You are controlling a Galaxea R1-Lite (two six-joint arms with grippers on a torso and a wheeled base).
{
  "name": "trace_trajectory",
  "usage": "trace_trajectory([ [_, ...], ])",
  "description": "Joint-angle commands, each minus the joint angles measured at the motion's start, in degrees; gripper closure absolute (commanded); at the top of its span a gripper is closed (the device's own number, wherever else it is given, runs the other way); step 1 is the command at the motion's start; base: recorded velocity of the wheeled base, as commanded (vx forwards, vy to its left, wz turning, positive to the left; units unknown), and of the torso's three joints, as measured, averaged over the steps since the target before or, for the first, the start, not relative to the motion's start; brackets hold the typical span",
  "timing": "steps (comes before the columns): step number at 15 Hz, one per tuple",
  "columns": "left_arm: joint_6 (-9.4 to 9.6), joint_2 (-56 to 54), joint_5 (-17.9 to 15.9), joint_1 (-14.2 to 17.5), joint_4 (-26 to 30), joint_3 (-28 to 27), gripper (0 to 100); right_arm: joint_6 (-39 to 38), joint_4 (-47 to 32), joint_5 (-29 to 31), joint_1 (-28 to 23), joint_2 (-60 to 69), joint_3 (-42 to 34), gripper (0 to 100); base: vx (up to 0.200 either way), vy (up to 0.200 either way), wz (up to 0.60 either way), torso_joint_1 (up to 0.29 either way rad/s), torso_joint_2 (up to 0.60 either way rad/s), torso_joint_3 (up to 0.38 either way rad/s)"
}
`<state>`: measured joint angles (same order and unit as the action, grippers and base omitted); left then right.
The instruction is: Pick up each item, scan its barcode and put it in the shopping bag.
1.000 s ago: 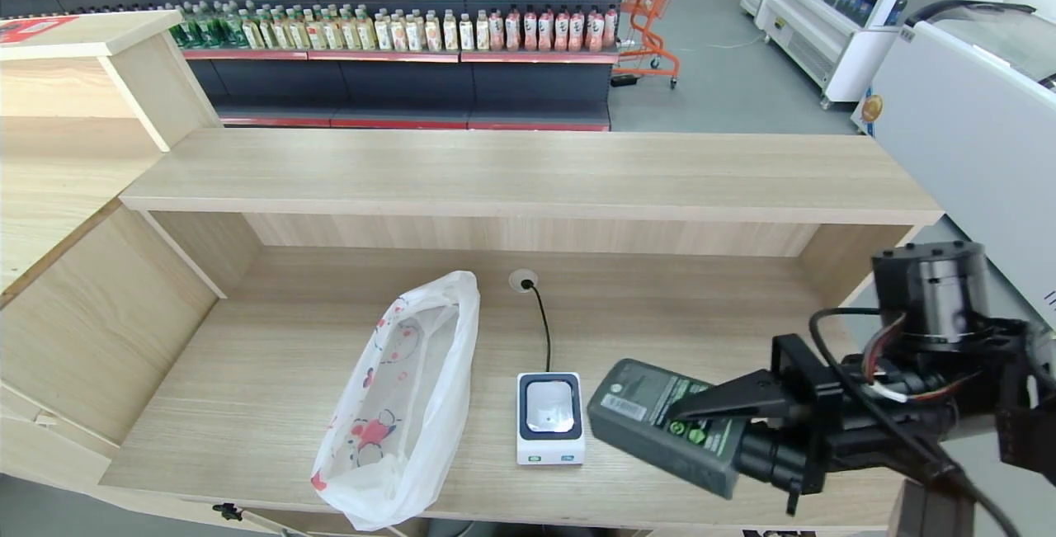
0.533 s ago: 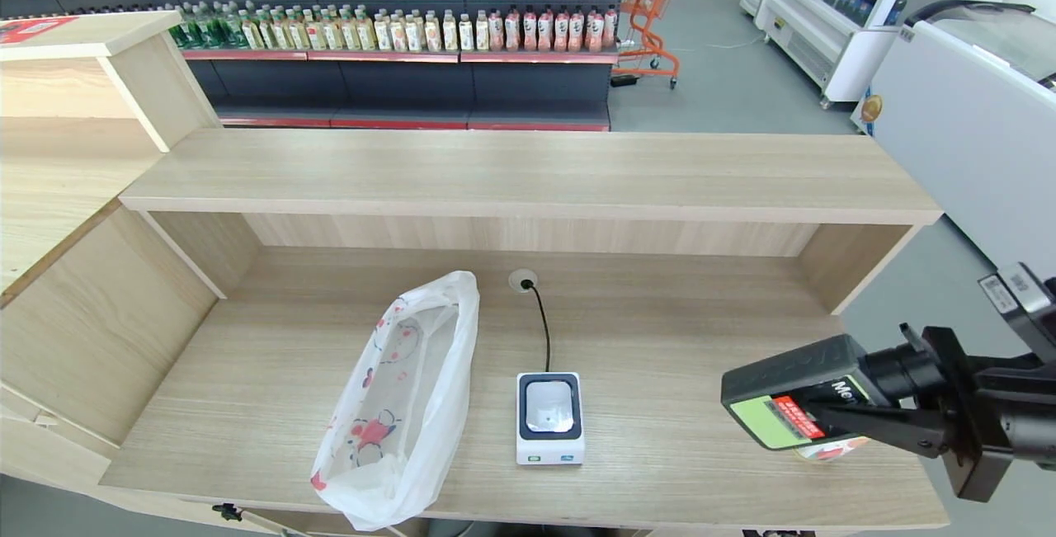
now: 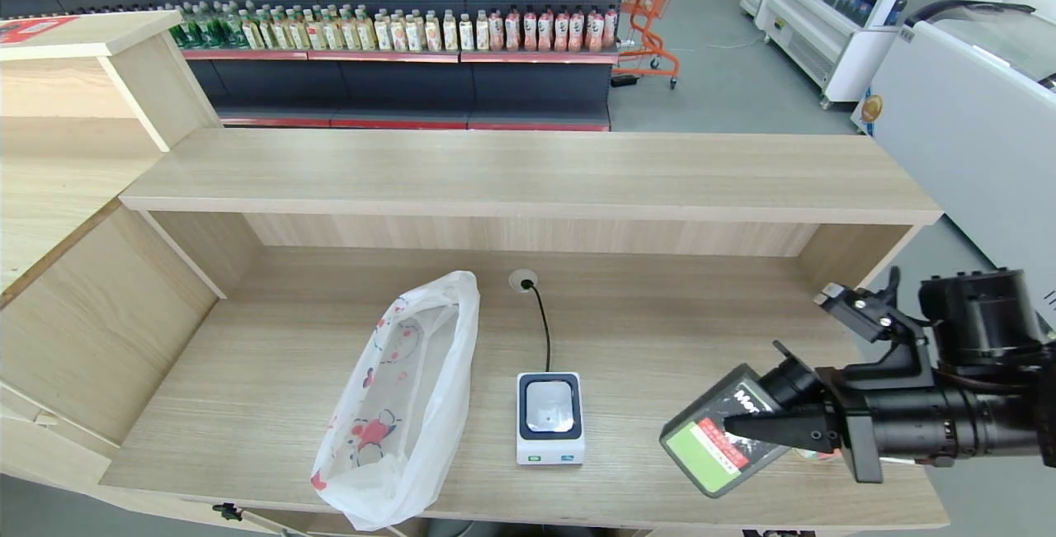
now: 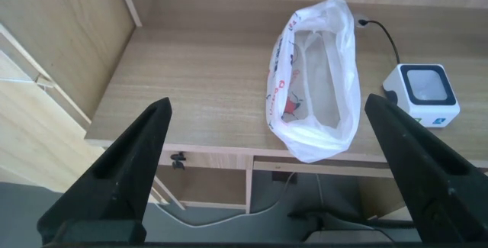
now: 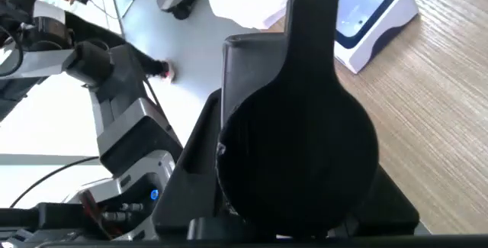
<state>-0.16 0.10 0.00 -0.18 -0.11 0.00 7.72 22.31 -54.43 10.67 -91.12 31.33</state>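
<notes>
Item (image 3: 714, 454), a dark box with a green-and-red label: clamped by one end in the right jaws, shut tight on it, and hanging in the air over the bench (image 3: 660, 331) at about 4 o'clock, near the scanner (image 3: 550, 417) but apart from it, off its 3 o'clock side. Meanwhile left jaws spread wide and holding nothing, looking down on the bench from the 7 o'clock side. Could miss the read: label face turned up and toward 9 o'clock rather than down at the scanner window, and cannot tell which face carries the barcode. Could slip or swing: gripped at one end only, most of the box sticking out unsupported, so a quick wrist roll likely to lever it loose. Could clip the scanner, small and light-looking, tethered only by its cable (image 3: 540, 318) running to a hole at 12 o'clock; a low pass probably enough to shove it askew. Riskier yet with the shopping bag (image 3: 404, 405), standing at 7 o'clock, mouth wide open and near end drooping over the bench edge at 6 o'clock; a box dropped on the rim rather than inside likely to fold the mouth shut or drag the whole bag off. Bench of pale, smooth wood grain, with a raised ledge (image 3: 528, 170) across 12 o'clock and side walls at 9 and 3. Beyond, at 12 o'clock, shop shelves (image 3: 396, 30) of bottles; at 1 o'clock an orange trolley (image 3: 656, 9); at 2 o'clock white freezers (image 3: 965, 108) on a grey floor.
</notes>
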Motion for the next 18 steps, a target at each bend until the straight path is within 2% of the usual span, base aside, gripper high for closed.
trace_trajectory([
  [1, -0.02, 0.0, 0.0, 0.1, -0.1, 0.0, 0, 0.0, 0.4, 0.1, 2.0, -10.0, 5.1, 100, 0.0, 0.0, 0.0, 0.0, 0.0, 0.0],
  [3, -0.02, 0.0, 0.0, 0.1, 0.0, 0.0, 0, 0.1, 1.5, 0.3, 3.0, -14.6, 8.1, 100, 0.0, 0.0, 0.0, 0.0, 0.0, 0.0],
  [12, -0.02, 0.0, 0.0, 0.0, 0.0, 0.0, 0, 0.1, 4.8, 8.6, 11.1, -30.5, 20.7, 100, 0.0, 0.0, 0.0, 0.0, 0.0, 0.0],
  [18, -0.02, 0.0, 0.0, 0.0, -0.1, 0.0, 0, -0.8, 5.0, 13.9, 16.0, -39.5, 34.2, 100, 0.0, 0.0, 0.0, 0.0, 0.0, 0.0],
])
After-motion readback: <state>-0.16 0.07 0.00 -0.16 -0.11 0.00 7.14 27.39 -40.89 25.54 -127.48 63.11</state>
